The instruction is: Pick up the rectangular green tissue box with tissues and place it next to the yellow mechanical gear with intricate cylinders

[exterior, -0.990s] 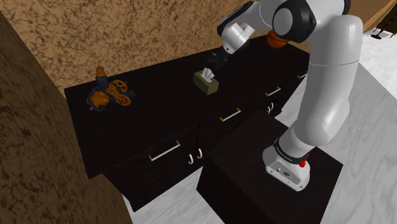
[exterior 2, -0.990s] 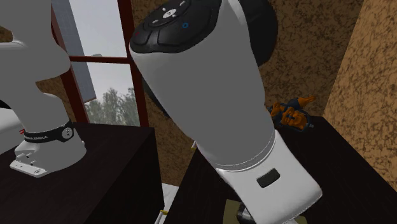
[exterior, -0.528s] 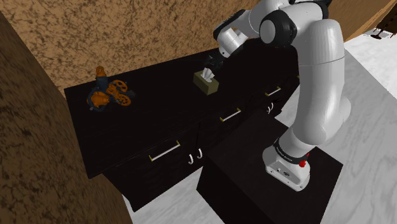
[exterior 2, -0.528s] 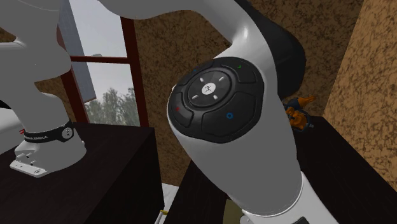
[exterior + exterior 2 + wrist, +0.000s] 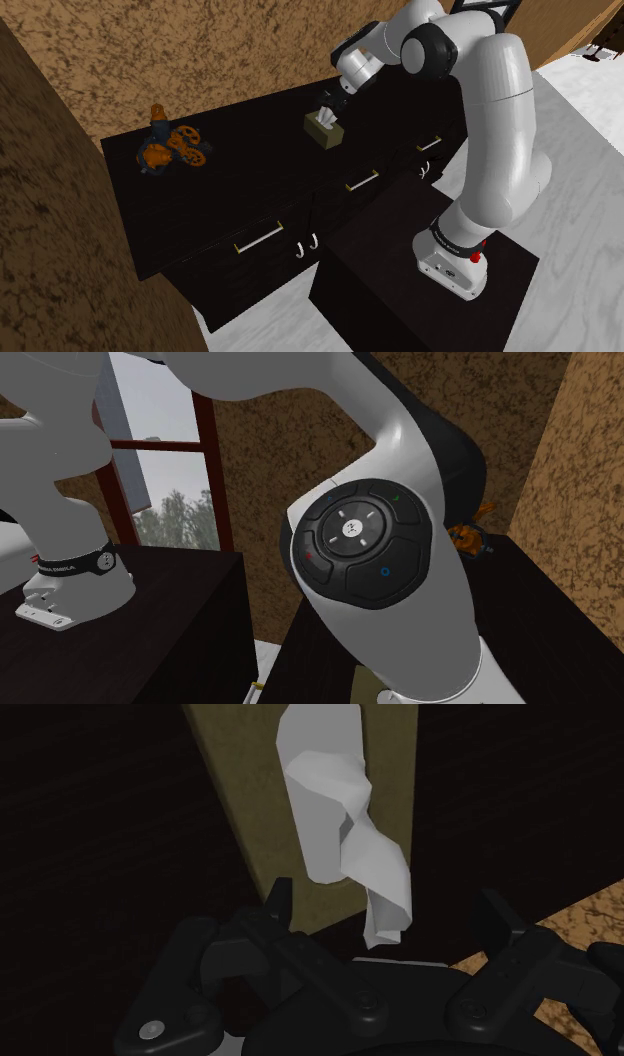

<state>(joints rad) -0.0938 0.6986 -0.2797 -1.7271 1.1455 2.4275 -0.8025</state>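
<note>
Tissue box (image 5: pixel 250 794), olive, on black dresser (image 5: pixel 250 190), claw (image 5: pixel 387 892) spread apart over its end, base-band lettering (image 5: pixel 70 565) unreadable.

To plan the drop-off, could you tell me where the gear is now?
The orange gear sits on the dark dresser toward the shoulder view's left, far from the tissue box.

In the wrist view, the tissue box (image 5: pixel 245 814) is cut off by the picture's edge at its far end and is covered by the gripper (image 5: pixel 385 904) at its near end. In the second exterior view, the gear (image 5: pixel 469 537) is largely hidden behind the arm (image 5: pixel 400 652); its form cannot be told.
</note>
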